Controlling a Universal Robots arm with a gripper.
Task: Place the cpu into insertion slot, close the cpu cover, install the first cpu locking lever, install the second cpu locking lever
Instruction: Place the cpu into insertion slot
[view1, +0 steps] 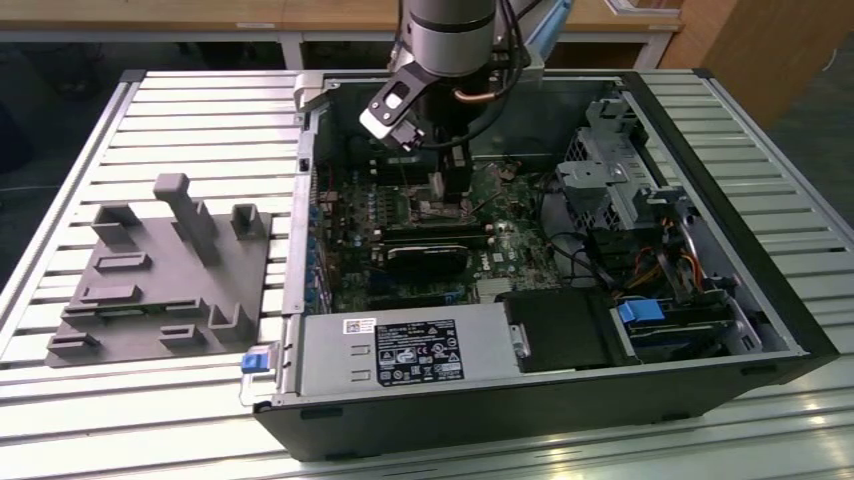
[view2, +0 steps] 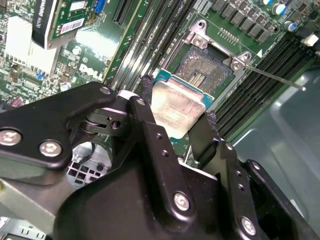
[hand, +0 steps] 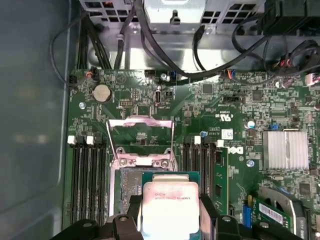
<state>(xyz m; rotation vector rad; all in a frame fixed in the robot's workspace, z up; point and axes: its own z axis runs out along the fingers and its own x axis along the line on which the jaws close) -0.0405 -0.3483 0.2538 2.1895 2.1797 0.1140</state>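
**Exterior view.** An open computer case (view1: 534, 420) lies on its side on a slatted metal surface (view1: 160, 110). A grey moulded fixture (view1: 160, 280) sits on the surface at the exterior view's left, apart from the case. The arm reaches down into the case. The claw (view1: 450, 200) is low over the green circuit board (view1: 354, 215), near the middle of the board.

**Second wrist view.** The claw (view2: 177, 102) pinches the cpu (view2: 177, 107) by two opposite edges, with one black finger (view2: 145, 115) on each side. The silvery face of the cpu is turned towards the camera, and a green border shows along one edge. The insertion slot (view2: 202, 70) lies just beyond the cpu, with its dark centre exposed inside a silvery rim. The cpu overlaps the near edge of the slot. Contact between the two cannot be determined. A thin metal lever rod (view2: 277, 79) extends away from one corner of the slot.

**First wrist view.** The claw (hand: 170, 202) grips the cpu (hand: 170, 210) between its fingers (hand: 134, 207). Part of the insertion slot (hand: 129, 182) is uncovered beside and beyond the cpu. The cpu cover (hand: 141, 122) is swung open and stands clear of the slot on its far side. Rows of black memory slots (hand: 87, 175) flank the slot on both sides. A coin battery (hand: 102, 92) and a finned heat sink (hand: 285, 150) are mounted elsewhere on the board.
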